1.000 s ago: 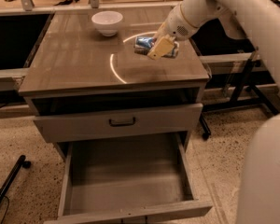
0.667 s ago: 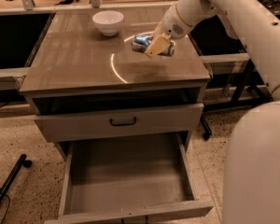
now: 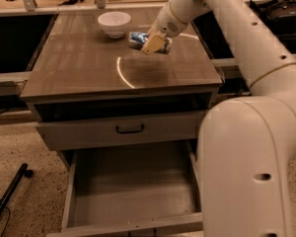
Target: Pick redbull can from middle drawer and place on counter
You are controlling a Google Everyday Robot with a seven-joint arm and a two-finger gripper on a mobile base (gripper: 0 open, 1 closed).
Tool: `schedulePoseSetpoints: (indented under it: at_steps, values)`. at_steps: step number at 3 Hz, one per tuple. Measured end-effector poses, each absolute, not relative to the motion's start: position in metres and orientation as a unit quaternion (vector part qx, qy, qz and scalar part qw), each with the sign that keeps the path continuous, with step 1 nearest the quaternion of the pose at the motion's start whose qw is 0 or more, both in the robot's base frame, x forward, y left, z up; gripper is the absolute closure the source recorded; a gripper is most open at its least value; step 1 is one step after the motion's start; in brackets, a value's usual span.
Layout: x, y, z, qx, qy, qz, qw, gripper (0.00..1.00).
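Observation:
The redbull can [image 3: 137, 37] lies sideways in my gripper [image 3: 150, 43], blue and silver, just above the back of the counter [image 3: 84, 65]. The gripper is opening around the can, its tan fingers [image 3: 155, 42] across the can's right end. The can is a short way right of the white bowl [image 3: 114, 22]. A shadow falls on the counter below it. The middle drawer [image 3: 133, 181] is pulled open at the bottom of the view, its bare floor showing nothing inside.
A shut drawer with a black bar handle [image 3: 129, 129] sits above the open one. My white arm [image 3: 246, 147] fills the right side. A black pole [image 3: 7, 196] lies on the speckled floor at left. Headphones [image 3: 281, 9] rest at the back right.
My gripper has carried the can left and farther back over the counter, closer to the white bowl. The drawer and bowl have not moved.

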State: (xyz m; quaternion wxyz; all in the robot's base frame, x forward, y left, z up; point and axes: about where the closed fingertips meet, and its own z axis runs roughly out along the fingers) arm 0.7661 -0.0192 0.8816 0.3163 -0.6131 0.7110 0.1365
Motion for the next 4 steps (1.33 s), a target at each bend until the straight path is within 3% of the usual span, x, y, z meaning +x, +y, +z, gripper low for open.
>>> schedulePoseSetpoints:
  at_steps: [1,2,4]
  values:
    - [0.777,-0.004,0.881,-0.621,0.705,0.139,0.314,0.05]
    - [0.782,0.003,0.880,-0.624,0.703,0.141,0.312,0.00]
    - [0.767,-0.067,0.898,-0.581,0.744,0.117,0.310,0.00]
